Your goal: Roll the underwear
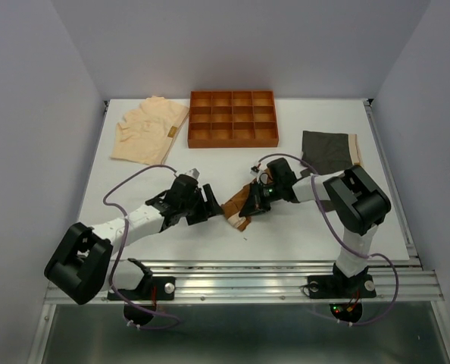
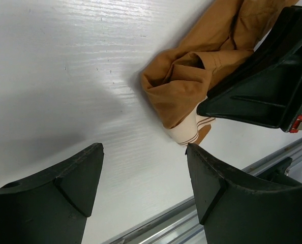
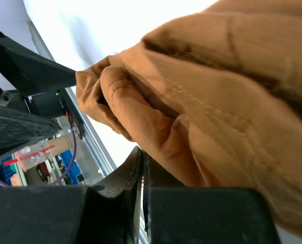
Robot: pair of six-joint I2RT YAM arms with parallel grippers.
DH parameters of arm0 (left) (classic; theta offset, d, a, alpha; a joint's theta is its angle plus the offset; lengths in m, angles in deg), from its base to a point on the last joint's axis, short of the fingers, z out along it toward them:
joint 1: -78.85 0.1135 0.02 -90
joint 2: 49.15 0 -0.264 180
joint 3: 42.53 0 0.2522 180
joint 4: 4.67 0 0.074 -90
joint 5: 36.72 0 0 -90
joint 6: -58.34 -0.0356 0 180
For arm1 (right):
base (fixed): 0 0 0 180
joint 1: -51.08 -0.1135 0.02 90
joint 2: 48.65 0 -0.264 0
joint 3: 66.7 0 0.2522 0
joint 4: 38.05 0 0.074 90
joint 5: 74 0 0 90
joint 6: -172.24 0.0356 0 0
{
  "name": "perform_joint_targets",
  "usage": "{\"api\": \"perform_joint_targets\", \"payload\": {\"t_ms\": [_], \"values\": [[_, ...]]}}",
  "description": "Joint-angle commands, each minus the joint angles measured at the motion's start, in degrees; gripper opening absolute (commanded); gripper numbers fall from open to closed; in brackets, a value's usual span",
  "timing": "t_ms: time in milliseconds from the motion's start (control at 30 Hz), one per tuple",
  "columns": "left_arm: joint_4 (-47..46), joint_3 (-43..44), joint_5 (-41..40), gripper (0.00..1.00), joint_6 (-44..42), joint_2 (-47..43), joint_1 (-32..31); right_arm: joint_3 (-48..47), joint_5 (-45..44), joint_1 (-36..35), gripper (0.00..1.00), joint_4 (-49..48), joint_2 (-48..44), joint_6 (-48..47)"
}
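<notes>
Right gripper (image 1: 251, 203) clamped shut on the bunched rust-brown briefs (image 2: 184, 86), mid-desk (image 1: 301, 227), toward the near edge. Left gripper (image 2: 143, 152) wide open, empty, just beside them.

The rust-brown underwear (image 3: 217, 101) overflows the right wrist view's top and right edges, blurred up close. From above, the right gripper (image 1: 248, 206) hides its middle, and the right arm (image 1: 320, 189) covers a near corner of the dark grey-black underwear (image 1: 329, 148).
</notes>
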Motion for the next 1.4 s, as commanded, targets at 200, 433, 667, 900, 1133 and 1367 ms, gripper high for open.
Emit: {"api": "perform_joint_targets", "payload": {"t_ms": [200,433,667,900,1133,1367], "values": [[-9.32,4.02,1.01,0.77,-2.05,6.78,-0.24,-6.49,-6.61,0.23,0.01,8.02,0.84,-6.97],[-12.92,4.46,0.31,0.77,-1.7,10.3,-0.15,-7.28,-7.32,0.23,0.01,10.22,0.75,-9.6],[-14.07,8.24,-0.39,0.68,-1.44,16.97,-0.24,-7.89,-9.25,-0.3,0.02,11.71,0.58,-11.98],[-14.95,8.95,0.75,0.18,-1.17,19.7,-0.24,-9.03,-10.65,-1.52,0.29,13.03,-1.43,-14.7],[-11.88,8.86,0.4,0.0,-0.56,18.74,-0.5,-10.0,-11.18,-2.84,0.75,13.38,-9.94,-19.18],[1.36,11.14,-1.54,0.0,1.11,15.4,-1.12,-4.4,-18.99,-8.36,1.0,11.2,-23.39,-29.45]]}}
